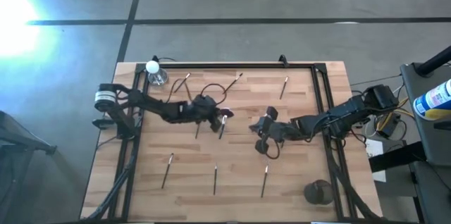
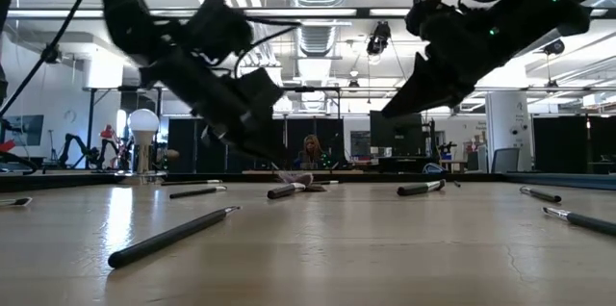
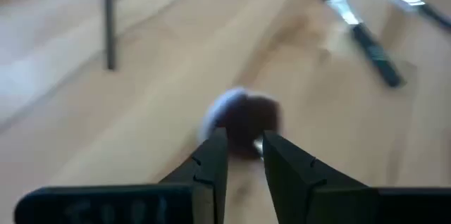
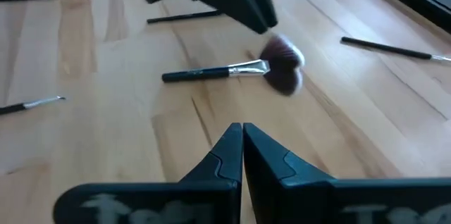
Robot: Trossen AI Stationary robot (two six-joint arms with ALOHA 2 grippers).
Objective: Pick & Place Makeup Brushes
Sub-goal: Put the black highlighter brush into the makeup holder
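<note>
Several thin makeup brushes lie flat and scattered on the wooden table (image 1: 303,175), for example at the far side (image 1: 284,86) and the near side (image 1: 215,179). A brush with a wide dark-red head (image 4: 285,65) and a dark handle (image 4: 204,74) lies flat at mid-table. My left gripper (image 1: 224,116) hovers right over that head (image 3: 243,122), its fingers a narrow gap apart (image 3: 245,150). My right gripper (image 1: 259,138) is shut and empty (image 4: 242,136), above the table a little to the right of that brush. My left gripper comes at the dark-red brush head (image 3: 246,129) slanting down from the table's left, its fingertips (image 3: 215,146) at the head's near edge. I cannot tell whether they touch the bristles. The brush's handle lies on the table.
A small clear bottle with a round white cap (image 1: 153,69) stands at the far left corner. A dark round object (image 1: 318,192) sits at the near right. Black frame rails (image 1: 325,97) run along the table's far, left and right edges. Other brushes lie near my left gripper (image 3: 109,20) (image 3: 363,37).
</note>
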